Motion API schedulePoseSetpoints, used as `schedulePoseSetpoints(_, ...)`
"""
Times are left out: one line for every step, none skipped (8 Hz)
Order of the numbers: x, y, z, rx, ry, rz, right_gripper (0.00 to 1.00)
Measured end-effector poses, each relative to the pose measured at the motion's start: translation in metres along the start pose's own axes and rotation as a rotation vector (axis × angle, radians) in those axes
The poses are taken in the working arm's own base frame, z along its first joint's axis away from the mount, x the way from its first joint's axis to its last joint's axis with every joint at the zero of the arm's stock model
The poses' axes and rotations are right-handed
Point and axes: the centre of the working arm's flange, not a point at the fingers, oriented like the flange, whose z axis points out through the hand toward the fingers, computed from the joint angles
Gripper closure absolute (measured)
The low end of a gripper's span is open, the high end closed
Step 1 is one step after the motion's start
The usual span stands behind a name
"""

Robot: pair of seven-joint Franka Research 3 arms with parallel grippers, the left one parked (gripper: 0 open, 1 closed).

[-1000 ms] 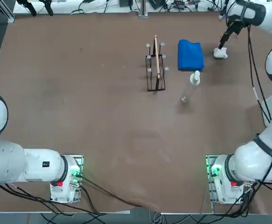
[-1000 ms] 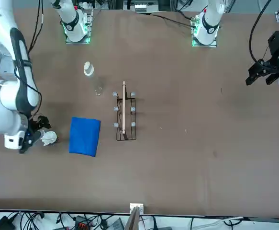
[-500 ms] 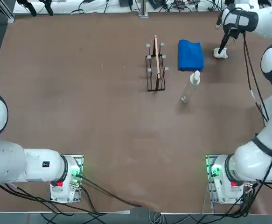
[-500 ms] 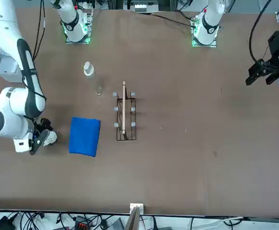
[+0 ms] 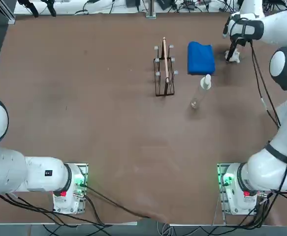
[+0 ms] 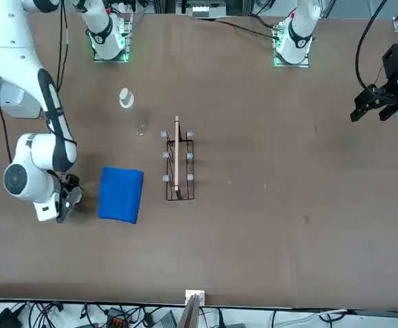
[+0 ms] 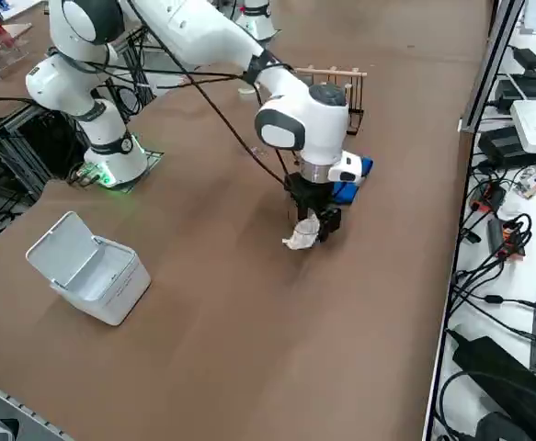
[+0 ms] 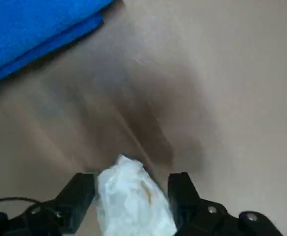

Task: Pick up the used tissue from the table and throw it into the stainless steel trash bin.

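Note:
The used tissue (image 7: 302,235), a small crumpled white wad, lies on the brown table (image 5: 109,113) at its far right, beside the blue cloth. My right gripper (image 7: 315,225) has come down over it. In the wrist view the tissue (image 8: 133,196) sits between the two black fingers (image 8: 79,189), and the gripper (image 8: 131,184) is open around it. From overhead the tissue (image 5: 233,56) shows just under the gripper (image 5: 230,53). The stainless steel trash bin (image 7: 93,271), lid up, stands at the table's right side, nearer the arm's base.
A folded blue cloth (image 5: 201,58) lies just left of the tissue. A small clear bottle (image 5: 202,87) lies in front of it, and a wire rack (image 5: 164,71) stands further left. Cables and devices line the far table edge (image 7: 516,119).
My right gripper lowered over the tissue, so its fingers now straddle the wad and partly hide it in the front view. The tissue stays in place.

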Motion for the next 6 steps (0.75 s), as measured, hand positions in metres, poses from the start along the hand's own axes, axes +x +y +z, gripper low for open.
schedulePoseSetpoints(0.0, 0.0, 0.003, 0.001, -0.001, -0.002, 0.13)
schedulePoseSetpoints(0.0, 0.0, 0.003, 0.0, 0.0, -0.001, 0.34)
schedulePoseSetpoints(-0.002, 0.001, 0.002, 0.0, 0.0, 0.002, 0.55)
schedulePoseSetpoints(-0.005, 0.003, 0.0, -0.002, -0.002, 0.006, 0.71)
schedulePoseSetpoints(-0.011, 0.006, -0.004, 0.001, -0.009, 0.015, 0.78)
schedulePoseSetpoints(-0.021, 0.01, -0.011, 0.01, -0.018, 0.026, 0.87)
